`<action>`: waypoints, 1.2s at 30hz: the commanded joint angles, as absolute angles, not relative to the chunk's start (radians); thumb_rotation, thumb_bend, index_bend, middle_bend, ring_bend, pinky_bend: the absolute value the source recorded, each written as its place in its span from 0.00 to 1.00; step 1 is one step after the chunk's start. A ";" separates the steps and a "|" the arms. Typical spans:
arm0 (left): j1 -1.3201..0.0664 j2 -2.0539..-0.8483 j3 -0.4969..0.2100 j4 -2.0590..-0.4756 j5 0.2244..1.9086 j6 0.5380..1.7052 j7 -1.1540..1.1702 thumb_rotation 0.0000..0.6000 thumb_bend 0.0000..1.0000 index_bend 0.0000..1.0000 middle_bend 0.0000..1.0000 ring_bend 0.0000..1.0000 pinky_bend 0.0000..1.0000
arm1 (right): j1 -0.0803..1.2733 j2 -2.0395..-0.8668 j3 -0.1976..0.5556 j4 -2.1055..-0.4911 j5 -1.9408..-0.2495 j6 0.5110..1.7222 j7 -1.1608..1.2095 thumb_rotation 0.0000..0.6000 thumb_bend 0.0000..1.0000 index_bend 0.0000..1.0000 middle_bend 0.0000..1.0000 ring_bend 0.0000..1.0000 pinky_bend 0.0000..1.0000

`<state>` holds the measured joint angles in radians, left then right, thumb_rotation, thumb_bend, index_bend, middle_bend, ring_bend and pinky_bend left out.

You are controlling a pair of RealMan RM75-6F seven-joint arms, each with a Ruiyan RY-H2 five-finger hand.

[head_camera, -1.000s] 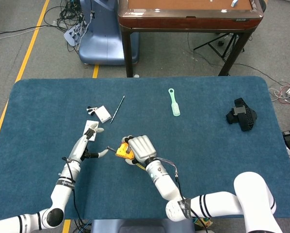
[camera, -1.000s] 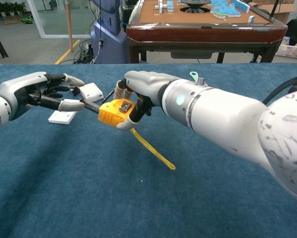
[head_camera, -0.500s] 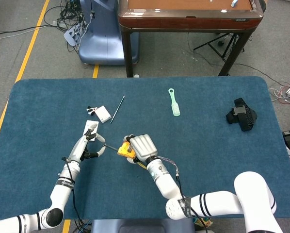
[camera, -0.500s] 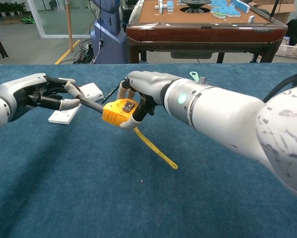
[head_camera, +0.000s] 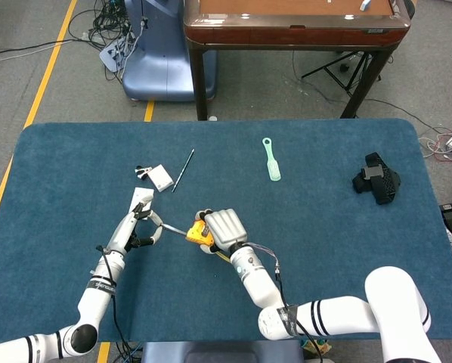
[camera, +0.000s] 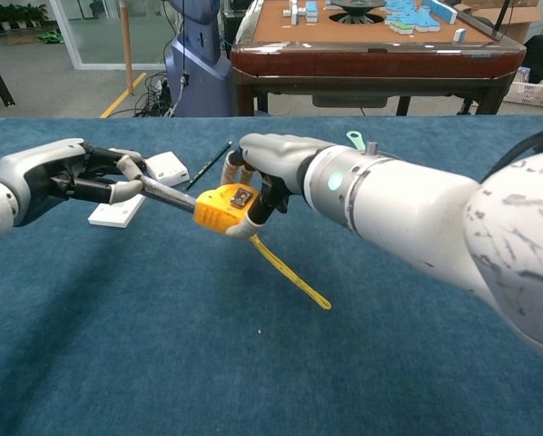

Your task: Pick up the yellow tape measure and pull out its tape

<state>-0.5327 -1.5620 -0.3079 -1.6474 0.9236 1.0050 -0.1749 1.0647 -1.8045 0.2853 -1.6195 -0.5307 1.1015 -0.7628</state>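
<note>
Gripping the yellow tape measure (camera: 222, 209) (blade partly drawn), right hand (camera: 270, 163); left hand (camera: 67, 173) fingers pinch its tip.

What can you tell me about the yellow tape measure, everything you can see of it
The yellow tape measure has a chunky, plastic-looking case with a small dark patch on its upper face. The right hand grips it from above, off the blue table. A dark strip of tape runs straight out of its left side to the left hand, which pinches the end. A yellow strap hangs below the case, slanting down to the cloth. In the head view the case is mostly visible beside the hand.
</note>
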 commanded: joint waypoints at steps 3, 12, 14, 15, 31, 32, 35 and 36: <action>-0.529 -1.561 -0.308 -1.646 0.925 1.005 -0.183 1.00 0.49 0.58 0.07 0.00 0.00 | 1.067 -1.800 0.282 -1.621 -0.523 1.101 -0.769 1.00 0.79 0.66 0.72 0.71 0.42; -0.504 -1.554 -0.306 -1.650 0.961 1.037 -0.215 1.00 0.50 0.58 0.09 0.00 0.00 | 1.057 -1.755 0.267 -1.657 -0.522 1.087 -0.767 1.00 0.79 0.66 0.72 0.71 0.42; -0.494 -1.553 -0.306 -1.649 0.978 1.056 -0.225 1.00 0.50 0.58 0.09 0.00 0.00 | 1.050 -1.730 0.262 -1.678 -0.524 1.080 -0.761 1.00 0.79 0.66 0.72 0.71 0.42; -0.490 -1.553 -0.305 -1.648 0.984 1.063 -0.230 1.00 0.50 0.58 0.09 0.00 0.00 | 1.048 -1.720 0.259 -1.686 -0.526 1.077 -0.760 1.00 0.79 0.66 0.72 0.71 0.42; -0.449 -1.522 -0.316 -1.625 1.038 1.088 -0.319 1.00 0.50 0.58 0.10 0.00 0.00 | 0.958 -1.542 0.175 -1.790 -0.624 1.030 -0.644 1.00 0.79 0.67 0.72 0.71 0.42; -0.447 -1.518 -0.318 -1.624 1.039 1.088 -0.324 1.00 0.50 0.58 0.10 0.00 0.00 | 0.950 -1.528 0.168 -1.796 -0.635 1.025 -0.632 1.00 0.79 0.67 0.72 0.71 0.42; -0.441 -1.508 -0.322 -1.620 1.047 1.088 -0.343 1.00 0.50 0.58 0.10 0.00 0.00 | 0.929 -1.495 0.150 -1.810 -0.662 1.013 -0.602 1.00 0.79 0.67 0.73 0.71 0.42; -0.440 -1.506 -0.324 -1.619 1.047 1.088 -0.349 1.00 0.50 0.58 0.10 0.00 0.00 | 0.923 -1.485 0.144 -1.814 -0.670 1.009 -0.593 1.00 0.79 0.67 0.73 0.71 0.42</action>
